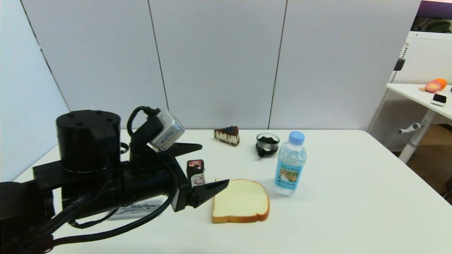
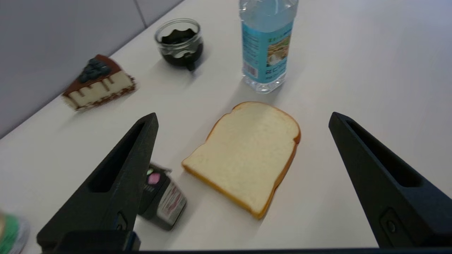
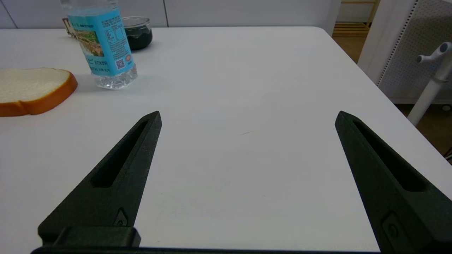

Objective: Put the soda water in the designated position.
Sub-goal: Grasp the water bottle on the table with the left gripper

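At the lower left of the head view, the left gripper (image 1: 206,164) is seen spread wide and holding nothing, raised above the white table (image 1: 353,197). A small black carton with a pink top (image 1: 196,172) is seen between its two fingers in that view, standing on the table; in the left wrist view the carton (image 2: 162,197) is partly hidden behind one finger. Just right of the fingertips, a slice of bread (image 1: 241,201) is laid flat. The soda water (image 1: 290,163) is found upright right of centre, just beside the bread's upper right edge and untouched. Behind it, toward the upper middle, a small glass jar of dark contents (image 1: 267,143) and a wedge of cake (image 1: 227,135) are placed. The right gripper (image 3: 247,120) is shown only in its own wrist view, opened wide over bare table, with the bottle (image 3: 106,46) at the upper left of that frame.
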Controlling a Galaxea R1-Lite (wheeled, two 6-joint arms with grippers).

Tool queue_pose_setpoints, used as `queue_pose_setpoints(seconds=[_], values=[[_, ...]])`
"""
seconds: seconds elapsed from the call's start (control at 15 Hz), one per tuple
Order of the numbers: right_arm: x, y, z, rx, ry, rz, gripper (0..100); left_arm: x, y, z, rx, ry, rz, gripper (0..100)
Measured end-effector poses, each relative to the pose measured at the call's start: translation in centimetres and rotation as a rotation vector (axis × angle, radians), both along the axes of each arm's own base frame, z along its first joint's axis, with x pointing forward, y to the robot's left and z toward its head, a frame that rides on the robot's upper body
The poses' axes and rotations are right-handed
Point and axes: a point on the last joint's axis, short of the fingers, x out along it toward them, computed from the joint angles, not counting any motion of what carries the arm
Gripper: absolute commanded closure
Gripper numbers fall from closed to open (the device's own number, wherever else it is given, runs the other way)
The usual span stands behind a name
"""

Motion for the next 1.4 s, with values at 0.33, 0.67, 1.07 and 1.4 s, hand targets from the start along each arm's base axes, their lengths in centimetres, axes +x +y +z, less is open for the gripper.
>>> queue_pose_setpoints(seconds=[0.33,0.67,1.07,1.4], values=[[0.0,0.0,0.0,0.0,0.0,0.0,0,2.0,-3.7,-2.1,0.008,0.027,-0.122,0],[0.0,0.0,0.0,0.0,0.0,0.0,0,3.9,-7.2,-3.8,-0.04,-0.014,-0.178,0],[0.0,0.0,0.0,0.0,0.0,0.0,0,6.3,-11.7,-4.8,-0.124,-0.071,-0.252,0],[0.0,0.0,0.0,0.0,0.0,-0.001,0,7.3,-13.7,-5.7,-0.167,-0.067,-0.263,0]])
